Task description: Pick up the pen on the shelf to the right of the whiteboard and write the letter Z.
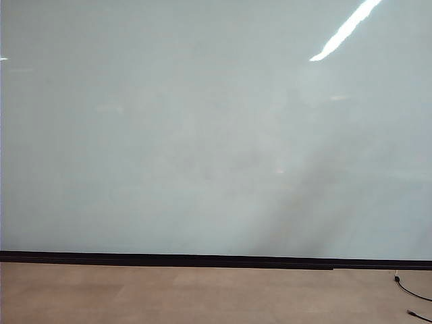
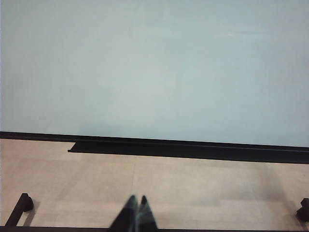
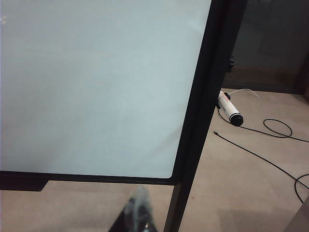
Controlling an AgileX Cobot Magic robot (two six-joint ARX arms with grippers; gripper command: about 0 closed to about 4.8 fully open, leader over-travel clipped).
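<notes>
Starts at the left gripper: dark fingertips pressed together, no gap, nothing between them, aimed over the tan floor toward the whiteboard. Places that gripper well short of the board's black lower strip, between two black feet standing on the floor at either side. Moves to the right gripper: blurred and close to the lens, likewise closed down to nothing and holding nothing, set just beside the board's lower right corner and its black upright frame. Finds, beyond that frame on the board's right side, what looks like the pen: a small white tube with a dark end, lying tilted just beside the frame, well apart from both grippers; it lies on the tan floor. Notes thin black cables looping over the floor near it. Steps back to the exterior view, with neither gripper in sight: glossy pale grey-white board filling nearly everything, a bright streak of reflected light near the upper right, the black strip running along the bottom edge, tan floor beneath, a bit of black cable at the lower right corner.
</notes>
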